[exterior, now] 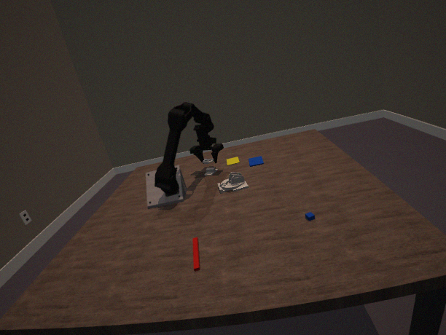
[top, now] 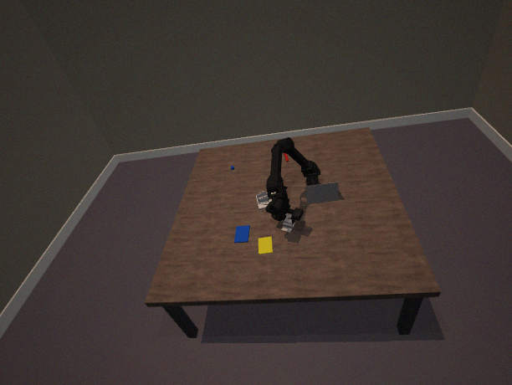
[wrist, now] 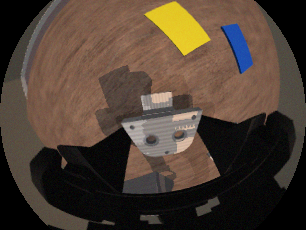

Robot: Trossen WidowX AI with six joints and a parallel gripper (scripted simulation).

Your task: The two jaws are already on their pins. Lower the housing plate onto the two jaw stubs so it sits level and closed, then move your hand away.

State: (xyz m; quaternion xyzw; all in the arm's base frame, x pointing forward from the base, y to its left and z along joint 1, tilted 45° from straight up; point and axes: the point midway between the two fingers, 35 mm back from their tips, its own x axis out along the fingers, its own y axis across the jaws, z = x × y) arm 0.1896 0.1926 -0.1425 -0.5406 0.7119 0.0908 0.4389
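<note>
My gripper (top: 289,217) (exterior: 209,161) (wrist: 161,122) is shut on the housing plate (exterior: 208,160) (wrist: 166,145), a pale grey plate with two large holes. It holds the plate roughly level above a small light block (exterior: 210,171) (wrist: 157,101) on the table. The white base (top: 262,205) (exterior: 244,187) stands beside the gripper, clear of the held plate. The grey jaws (exterior: 237,178) stand upright on it. Their pins and stubs are too small to make out. The arm partly covers the base in the top view, and the base is not seen in the wrist view.
A yellow tile (top: 265,245) (exterior: 232,161) (wrist: 179,27) and a blue tile (top: 242,233) (exterior: 256,161) (wrist: 238,47) lie beyond the gripper. A red bar (top: 286,157) (exterior: 196,253) and a small blue cube (top: 232,167) (exterior: 310,216) lie on the wooden table (top: 343,259).
</note>
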